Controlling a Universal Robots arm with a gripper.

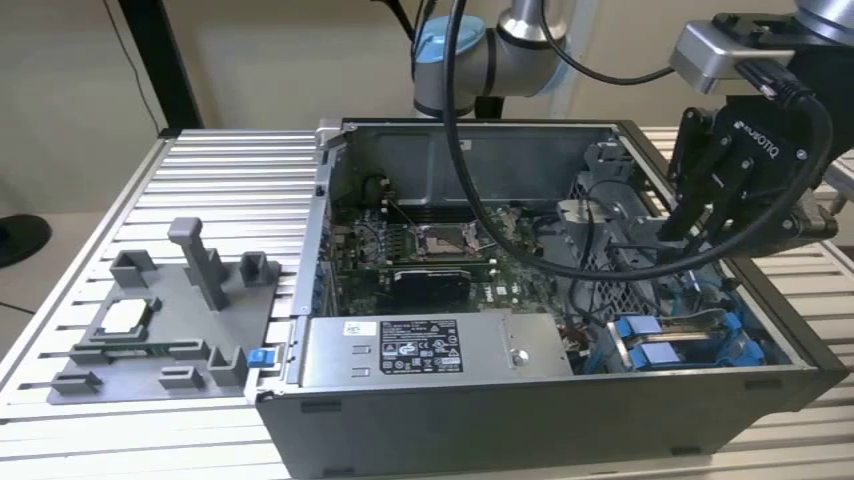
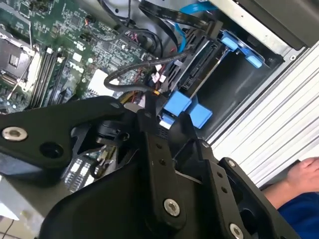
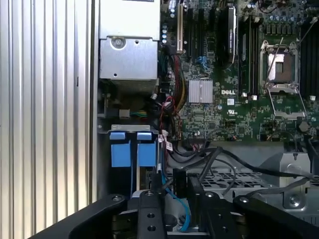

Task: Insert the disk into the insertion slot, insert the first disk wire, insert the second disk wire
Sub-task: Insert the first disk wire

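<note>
The disk sits in the insertion slot at the case's front corner, on the exterior view's right. Its bright blue frame tabs stick out, and its black connector edge faces the motherboard. My gripper hangs just above that end of the disk. The fingers stand close together on a black disk wire plug. A blue wire runs under the fingers, and a grey wire loops nearby.
A grey labelled power supply box lies along the case front, with the motherboard behind it. A grey fixture tray stands on the ribbed table at the exterior view's left. The arm's thick black cable hangs into the case. A person's hand rests outside the case.
</note>
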